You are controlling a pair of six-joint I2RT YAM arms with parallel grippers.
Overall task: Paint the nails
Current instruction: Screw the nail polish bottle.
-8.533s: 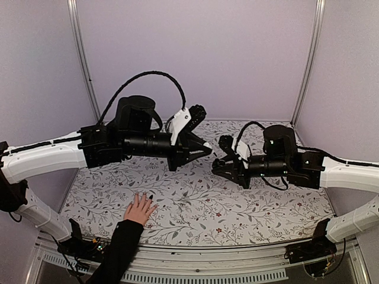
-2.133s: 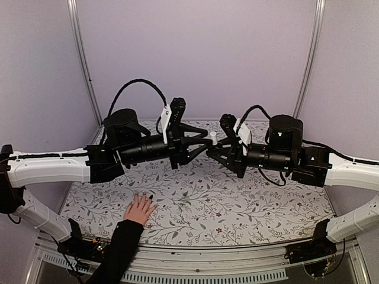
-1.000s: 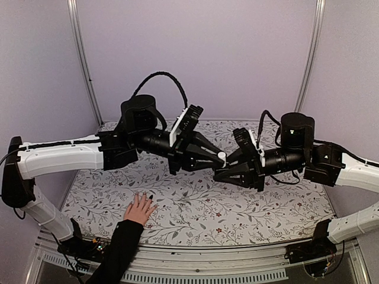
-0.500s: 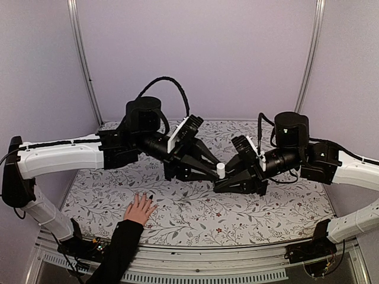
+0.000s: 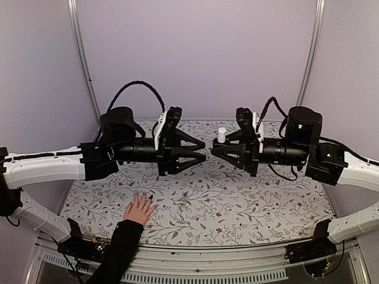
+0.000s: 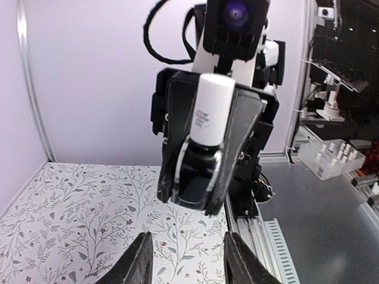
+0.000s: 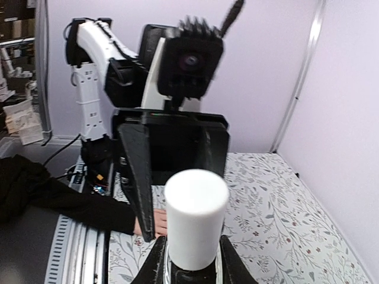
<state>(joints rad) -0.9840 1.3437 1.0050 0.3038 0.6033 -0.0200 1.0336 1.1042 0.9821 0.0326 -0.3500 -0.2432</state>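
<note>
Two grippers that met at the white cap point(image 5: 221, 134) half a second ago now stand apart, facing each other above the middle of the table point(image 5: 195, 204). The left gripper point(image 5: 205, 151) has drawn back towards its own side with its jaws spread wide and nothing between them; its own wrist view shows both fingertips point(image 6: 141, 260) bare. The right gripper point(image 5: 216, 148) has risen and levelled out. It is clamped on the bottle point(image 6: 198, 171), and its two fingers press the dark glass from either side. The cap is seated on the bottle's neck and points upward, as both wrist views confirm.

So the meeting at the cap has not opened the bottle. Judging from this, either the left gripper's hold slipped or the pair has parted to line up again. The brush presumably sits under that cap, so no painting can begin until the left gripper returns, closes on the cap and twists it free.

The nails point(image 5: 145, 197) wait low on the left of the table, on a hand point(image 5: 140, 208) with a black sleeve point(image 5: 121, 242) that lies flat, well apart from both grippers. The hand has not shifted through all of this. Whether any nail already carries polish is too small to tell from above, and the right wrist view shows only a sliver of skin behind the left gripper
</note>
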